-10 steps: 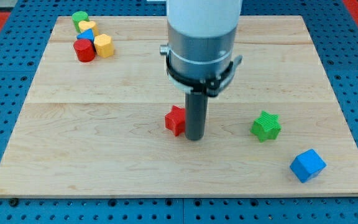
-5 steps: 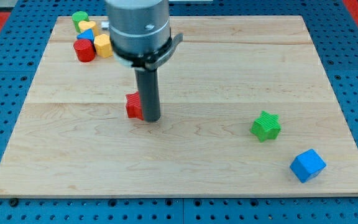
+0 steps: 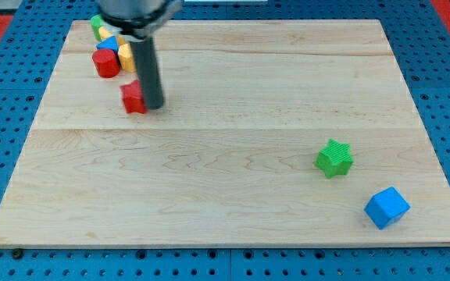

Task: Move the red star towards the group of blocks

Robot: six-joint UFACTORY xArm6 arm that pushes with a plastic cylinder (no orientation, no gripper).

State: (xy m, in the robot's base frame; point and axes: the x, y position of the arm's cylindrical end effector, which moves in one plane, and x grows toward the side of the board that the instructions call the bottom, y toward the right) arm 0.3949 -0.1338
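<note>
The red star [image 3: 133,97] lies on the wooden board [image 3: 233,195] in the upper left part of the view. My tip [image 3: 154,106] touches its right side. The group of blocks sits just above and to the left: a red cylinder [image 3: 106,63], a yellow block [image 3: 126,58] partly hidden by my rod, a blue block [image 3: 108,44] and a green block [image 3: 96,23] at the top. The arm's body hides part of the group's top.
A green star [image 3: 334,158] lies at the right of the board. A blue cube [image 3: 386,207] lies near the bottom right corner. The board's top left corner is close behind the group.
My tip and the red star have slid together up and to the left, from the board's middle to just below the group of blocks.
</note>
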